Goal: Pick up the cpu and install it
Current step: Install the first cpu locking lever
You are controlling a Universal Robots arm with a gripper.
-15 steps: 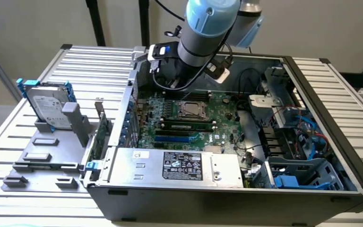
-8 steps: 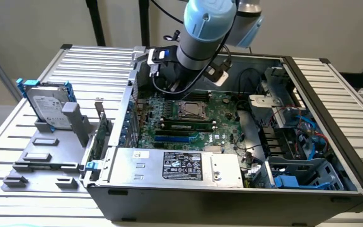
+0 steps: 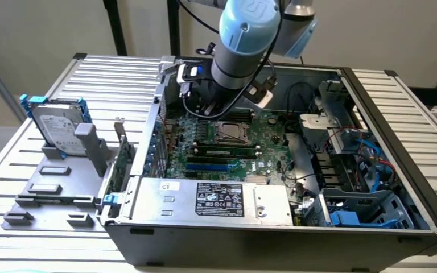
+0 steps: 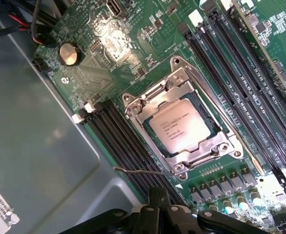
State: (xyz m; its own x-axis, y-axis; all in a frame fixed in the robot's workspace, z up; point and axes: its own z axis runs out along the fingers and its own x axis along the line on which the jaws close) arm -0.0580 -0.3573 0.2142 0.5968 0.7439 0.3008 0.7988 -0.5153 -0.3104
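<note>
My claw [image 4: 158, 207] is closed, the two black fingers [image 4: 153, 197] pressed together with nothing between them. In the exterior view it [image 3: 212, 111] hangs inside the open dark grey computer case [image 3: 400, 170], low over the green motherboard [image 3: 268, 128], under my pale blue and grey arm [image 3: 245, 40].

The cpu, a small flat square chip with a silver-grey metal top [image 4: 182, 126], lies in its socket on the board. The shiny metal socket frame [image 4: 133, 105] goes around all four of its edges. It is apart from my fingers, not touched by them. In the exterior view the cpu [image 3: 230, 132] is at about five o'clock from my claw and very near to it.

A thin wire lever [image 4: 138, 170] sticks out beside the socket, over the long black memory slots [image 4: 116, 134]. A round silver coin battery [image 4: 70, 53] sits on the board further away.

At six o'clock from the cpu, at the case's near wall, is the big silver box with a black label [image 3: 211, 199]. At nine o'clock, outside the case on the exterior view's left, the silver rectangular hard drive with a blue-edged frame [image 3: 57, 132] stands tilted on a grey plastic holder [image 3: 52, 187], on the ribbed metal table [image 3: 120, 71].
</note>
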